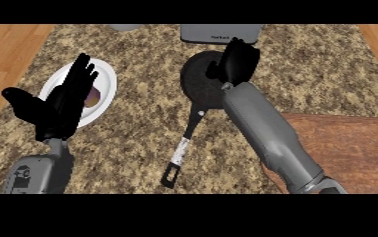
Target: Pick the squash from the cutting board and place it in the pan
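While my right hand (pixel 238 61) hangs over the pan (pixel 201 83), its fingers curl downward; whether they hold squash, I cannot tell. Left hand (pixel 63 106) rests open.

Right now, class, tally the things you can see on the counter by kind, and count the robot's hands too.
Pans: 1, black pan
Plates: 1, white plate
Cutting boards: 1, wooden cutting board
Hands: 2, left hand, right hand
Total: 5

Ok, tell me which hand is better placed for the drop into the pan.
Right. The right hand is over the pan, fingers curled, though the squash is not visible in it. The left hand is open over the white plate, well off to the pan's side.
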Robot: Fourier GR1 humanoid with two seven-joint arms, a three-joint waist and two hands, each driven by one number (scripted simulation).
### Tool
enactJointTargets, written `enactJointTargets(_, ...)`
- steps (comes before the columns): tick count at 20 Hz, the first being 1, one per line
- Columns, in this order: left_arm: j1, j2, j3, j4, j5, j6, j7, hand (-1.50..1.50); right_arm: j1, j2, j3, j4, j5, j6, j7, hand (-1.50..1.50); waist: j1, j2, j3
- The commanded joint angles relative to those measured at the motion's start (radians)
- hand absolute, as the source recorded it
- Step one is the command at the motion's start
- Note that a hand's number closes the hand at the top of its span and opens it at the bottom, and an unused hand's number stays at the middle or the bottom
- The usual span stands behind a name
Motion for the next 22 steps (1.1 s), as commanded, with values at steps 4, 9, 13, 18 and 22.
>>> enactJointTargets(4, -0.004, -0.013, -0.002, -0.009, -0.005, 0.017, 0.009, 0.00, 0.044, 0.007, -0.135, 0.129, -0.122, -0.196, 0.088, -1.50, -0.005, 0.003, 0.001)
enactJointTargets(9, 0.032, 0.007, 0.003, -0.012, 0.011, -0.030, -0.022, 0.00, 0.034, 0.007, -0.194, 0.242, -0.269, -0.274, -0.095, -1.50, 0.013, 0.006, 0.001)
enactJointTargets(13, -0.010, -0.015, -0.012, 0.005, -0.026, 0.015, -0.007, 0.00, 0.016, 0.007, -0.149, 0.238, -0.313, -0.398, -0.144, -1.50, 0.006, 0.003, 0.001)
enactJointTargets(18, 0.029, 0.005, 0.023, 0.024, 0.010, -0.019, -0.026, 0.00, 0.102, 0.007, -0.175, 0.090, -0.388, -0.596, -0.271, -1.50, -0.018, -0.003, 0.001)
enactJointTargets(22, 0.015, -0.035, -0.015, -0.011, -0.047, 0.052, 0.002, 0.00, 0.227, 0.007, -0.150, -0.105, -0.516, -0.670, -0.325, -1.50, -0.049, -0.017, 0.002)
